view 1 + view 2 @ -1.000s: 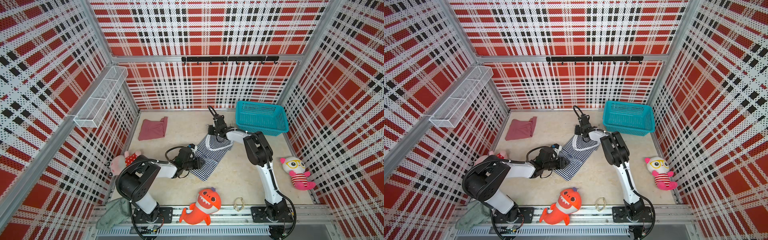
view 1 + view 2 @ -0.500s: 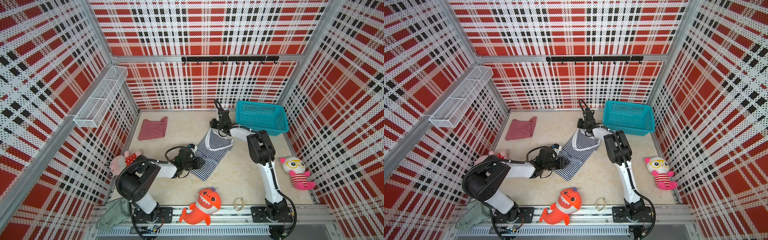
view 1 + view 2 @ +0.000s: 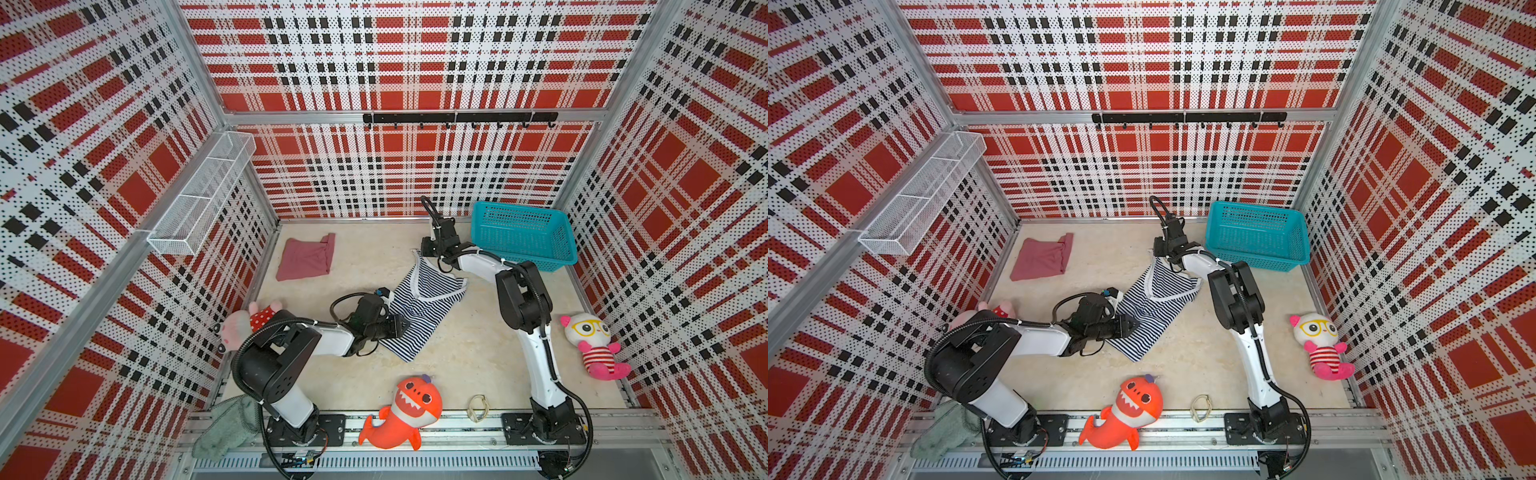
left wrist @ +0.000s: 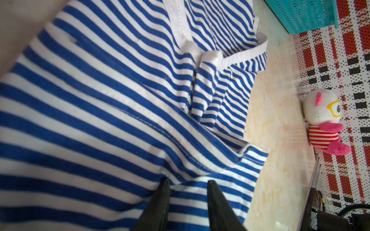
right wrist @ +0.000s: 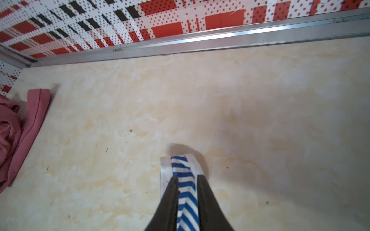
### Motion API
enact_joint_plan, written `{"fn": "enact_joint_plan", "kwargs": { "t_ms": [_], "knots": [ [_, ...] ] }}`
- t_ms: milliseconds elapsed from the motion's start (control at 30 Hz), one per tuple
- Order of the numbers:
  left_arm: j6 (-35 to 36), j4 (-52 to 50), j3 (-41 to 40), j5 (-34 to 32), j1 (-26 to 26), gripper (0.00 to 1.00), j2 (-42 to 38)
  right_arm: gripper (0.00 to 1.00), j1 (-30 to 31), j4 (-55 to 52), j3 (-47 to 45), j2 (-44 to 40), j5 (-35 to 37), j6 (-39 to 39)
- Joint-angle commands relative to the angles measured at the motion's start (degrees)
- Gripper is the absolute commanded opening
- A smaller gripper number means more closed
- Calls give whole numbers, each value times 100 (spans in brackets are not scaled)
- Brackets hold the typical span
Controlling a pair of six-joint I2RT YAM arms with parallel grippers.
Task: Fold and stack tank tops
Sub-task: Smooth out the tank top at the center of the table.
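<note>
Teal basket blocks right; bare tabletop between tops.

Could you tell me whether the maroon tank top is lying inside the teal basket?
No, the maroon tank top lies on the table, well apart from the teal basket.

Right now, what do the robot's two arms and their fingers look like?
Both arms have chunky black joints and smooth white shells. The left arm and the right arm each carry looping black cables tied on with small white ties. They stand on black bases on a silver rail. The fingers are thin, black and pointed, like a beak.
</note>
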Motion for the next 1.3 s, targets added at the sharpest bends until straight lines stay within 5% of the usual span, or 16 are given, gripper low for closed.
{"fn": "enact_joint_plan", "kwargs": {
  "t_ms": [0, 100, 367, 633, 867, 1000, 1267],
  "knots": [
    [-47, -1590, -376, -345, 34, 37, 345, 31, 196, -267, 220, -41, 326, -227],
    [-55, -1591, -409, -369, 34, 37, 293, 44, 245, -553, 647, 252, 673, -344],
    [-73, -1582, -462, -385, 52, 36, 223, 44, 275, -1359, 1822, 1084, 934, -430],
    [-56, -1581, -485, -380, 78, 36, 225, 42, 318, -1422, 1662, 1156, 957, -375],
    [-81, -1572, -483, -380, 77, 36, 200, 26, 339, -1546, 1684, 1190, 1239, -248],
    [-99, -1572, -511, -397, 80, 36, 188, 0, 321, -1299, 1409, 937, 1300, -151],
    [-134, -1480, -645, -402, 130, 36, 163, 0, -148, 816, -723, -485, -384, 601]
  ]
}}
